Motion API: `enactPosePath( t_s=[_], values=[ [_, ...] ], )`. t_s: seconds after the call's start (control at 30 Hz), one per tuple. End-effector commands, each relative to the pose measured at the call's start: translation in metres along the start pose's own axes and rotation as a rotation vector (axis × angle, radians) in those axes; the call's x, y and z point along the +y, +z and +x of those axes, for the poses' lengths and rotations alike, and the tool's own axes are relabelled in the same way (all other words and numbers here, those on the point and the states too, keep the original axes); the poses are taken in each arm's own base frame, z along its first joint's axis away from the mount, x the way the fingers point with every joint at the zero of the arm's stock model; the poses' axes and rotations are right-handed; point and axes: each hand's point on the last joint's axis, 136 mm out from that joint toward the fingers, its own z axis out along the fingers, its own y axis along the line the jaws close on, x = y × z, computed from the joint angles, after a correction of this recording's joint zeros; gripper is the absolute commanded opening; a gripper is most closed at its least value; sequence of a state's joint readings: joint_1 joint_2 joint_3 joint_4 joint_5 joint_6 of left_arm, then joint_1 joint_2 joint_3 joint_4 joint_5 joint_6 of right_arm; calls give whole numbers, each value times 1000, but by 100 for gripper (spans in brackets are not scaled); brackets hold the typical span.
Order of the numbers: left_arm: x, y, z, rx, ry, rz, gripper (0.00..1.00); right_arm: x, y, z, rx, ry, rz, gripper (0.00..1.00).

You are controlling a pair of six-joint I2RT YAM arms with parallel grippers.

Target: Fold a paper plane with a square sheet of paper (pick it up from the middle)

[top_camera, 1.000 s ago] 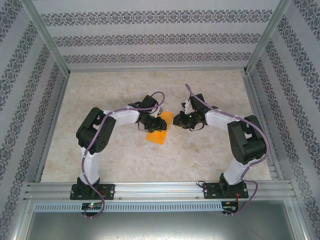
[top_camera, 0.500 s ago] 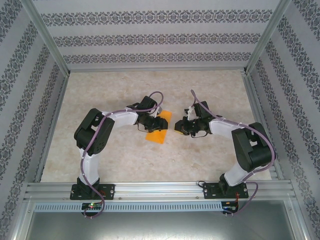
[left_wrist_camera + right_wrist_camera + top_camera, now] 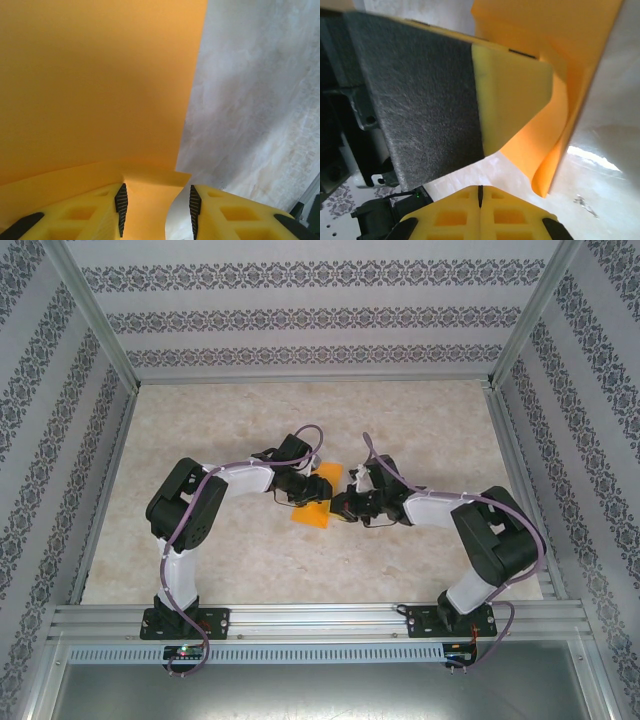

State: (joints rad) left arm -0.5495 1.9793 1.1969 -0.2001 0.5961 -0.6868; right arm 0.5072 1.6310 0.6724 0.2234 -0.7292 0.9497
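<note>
The square sheet of paper [image 3: 312, 514] is bright orange and lies partly folded on the table's middle. In the left wrist view the paper [image 3: 100, 85] spreads up and left. One folded flap of it runs between the jaws of my left gripper [image 3: 156, 210], against the left pad and clear of the right pad. The left gripper [image 3: 300, 492] sits over the sheet's left part, jaws apart. My right gripper [image 3: 338, 508] is at the sheet's right edge. The right gripper [image 3: 480, 192] is shut and empty, just short of the paper's curled edge [image 3: 547, 170] and the left gripper's finger [image 3: 512, 95].
The marble-look tabletop [image 3: 420, 410] is bare around the arms. Patterned walls and an aluminium frame [image 3: 100, 480] close it in on three sides. A metal rail [image 3: 320, 618] runs along the near edge by the arm bases.
My right gripper has swung left to the paper's right edge and its jaws have shut. The left gripper has stayed over the paper, which shifted slightly.
</note>
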Motion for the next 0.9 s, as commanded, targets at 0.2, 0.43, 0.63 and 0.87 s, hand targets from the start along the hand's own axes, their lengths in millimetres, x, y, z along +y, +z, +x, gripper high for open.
enactPosePath(
  t_s=[0.2, 0.43, 0.63, 0.87],
  values=[
    [0, -5, -3, -20, -12, 13, 42, -9, 28, 0, 6, -5, 41, 2],
    [3, -7, -7, -34, -16, 1, 42, -23, 33, -1, 7, -31, 126, 2],
    [5, -7, -9, -41, -15, -9, 42, -33, 31, 1, 15, -42, 180, 2],
    [6, -7, -12, -48, -15, -15, 43, -45, 28, 2, 20, -57, 251, 2]
  ],
)
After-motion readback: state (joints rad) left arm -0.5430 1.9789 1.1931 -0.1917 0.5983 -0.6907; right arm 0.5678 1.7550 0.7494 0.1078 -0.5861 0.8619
